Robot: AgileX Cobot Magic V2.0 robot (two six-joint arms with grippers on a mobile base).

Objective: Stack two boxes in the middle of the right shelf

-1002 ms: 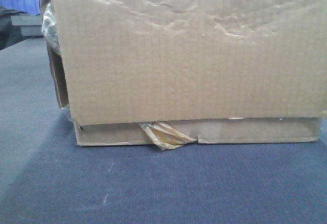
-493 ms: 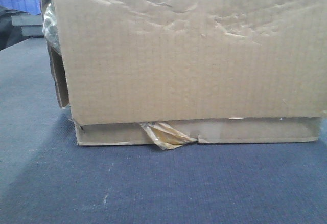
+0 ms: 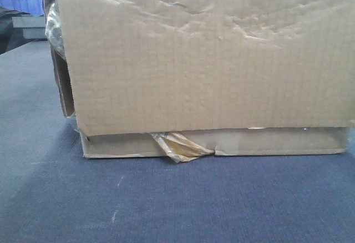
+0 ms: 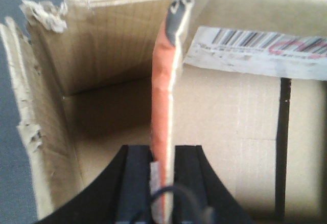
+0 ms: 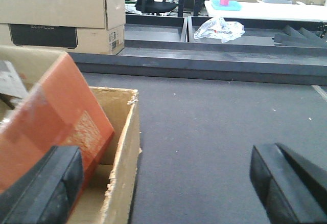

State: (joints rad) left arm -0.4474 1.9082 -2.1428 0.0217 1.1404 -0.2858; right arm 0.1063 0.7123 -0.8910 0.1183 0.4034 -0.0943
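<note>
In the front view the large box (image 3: 205,54), its brown face wrinkled, rests on the thin flat box (image 3: 266,142), which has torn yellowish tape (image 3: 180,146). Both lie on a dark blue-grey table top (image 3: 166,204). In the left wrist view my left gripper (image 4: 163,152) is shut on an upright orange-faced flap (image 4: 162,81) of the open large box (image 4: 102,96). My right gripper (image 5: 163,157) is open, with the box's torn side wall (image 5: 125,152) between its fingers and the orange flap (image 5: 56,111) by the left finger. The shelf is out of view.
A blue bin (image 3: 21,0) sits at the far left behind the boxes. Beyond the table in the right wrist view are a printed cardboard box (image 5: 61,17), a crumpled plastic bag (image 5: 220,28) and a pink item on a teal tray (image 5: 225,1). A barcode label (image 4: 255,50) is stuck on a flap.
</note>
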